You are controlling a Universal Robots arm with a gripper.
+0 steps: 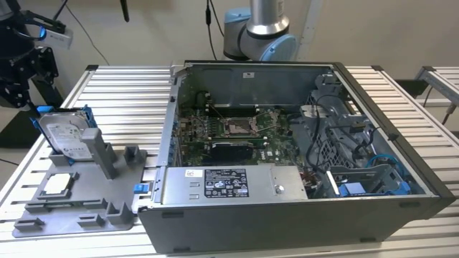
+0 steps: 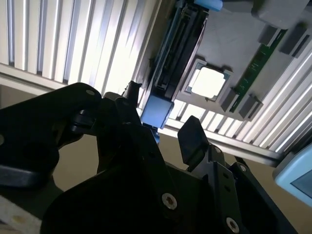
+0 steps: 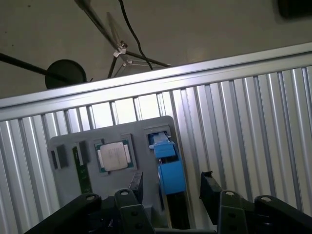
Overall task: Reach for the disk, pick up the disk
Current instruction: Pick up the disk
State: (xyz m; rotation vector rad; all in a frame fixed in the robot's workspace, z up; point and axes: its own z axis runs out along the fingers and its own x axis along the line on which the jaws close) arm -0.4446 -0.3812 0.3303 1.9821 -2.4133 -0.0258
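So, my gripper (image 3: pixel 170 183) is spread wide, nothing in it. In both wrist views the disk (image 3: pixel 170 170) shows edge-on, its blue frame running right into the gap between my fingers (image 3: pixel 209 192). Neither finger is touching it.

In the exterior view, starting at that view's left, the disk (image 1: pixel 63 134) stands upright in a slot of the grey fixture (image 1: pixel 72 220), label face out. The square chip (image 1: pixel 59 184) lies flat in the fixture just in front of it. In the first wrist view there's a green memory stick (image 3: pixel 84 170) beside the chip.

The fixture sits on a slatted metal table (image 1: pixel 122 91). Next over is the open computer case (image 1: pixel 287 215), taking up the middle and the exterior view's right. Past the table edge, the first wrist view catches a dull floor (image 3: pixel 204 29) and a round-footed stand (image 3: pixel 66 73).

Another arm (image 1: pixel 262 29) rises behind the case, its silver tube going straight up out of frame.
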